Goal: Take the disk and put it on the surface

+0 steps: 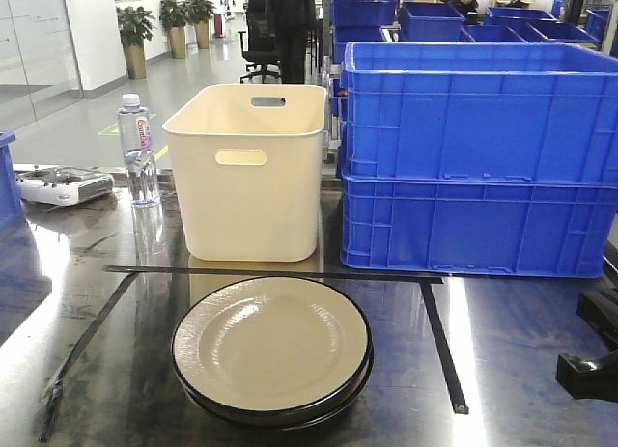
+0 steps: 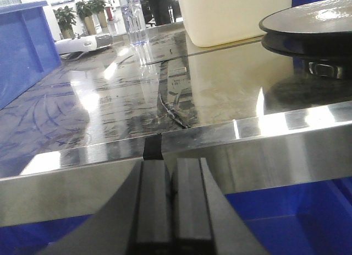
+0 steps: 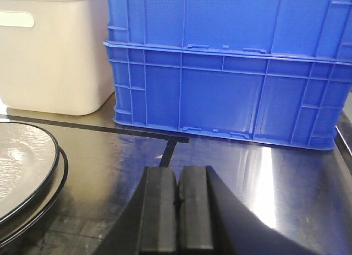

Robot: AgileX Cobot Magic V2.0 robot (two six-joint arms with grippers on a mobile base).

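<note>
Glossy dark metal desk (image 1: 521, 341) carries stacked cream black-rimmed disks (image 1: 271, 348), left of the right claw (image 3: 177, 202). Both claws, left claw (image 2: 170, 197) included, are closed, empty; grabbing apparently not begun.

This looks like an industrial test hall or robotics lab inside an office-type building. A glossy, reflective metal bench (image 1: 541, 341) marked with thin black tape lines (image 1: 270, 271) carries stacked blue plastic crates (image 1: 478, 157), and more of the same crates (image 1: 435, 17) fill the space behind. Beyond lies a wide polished floor (image 1: 126, 104) with potted green plants (image 1: 135, 37), a glass partition (image 1: 29, 41) and a black swivel office chair (image 1: 259, 41).
</note>
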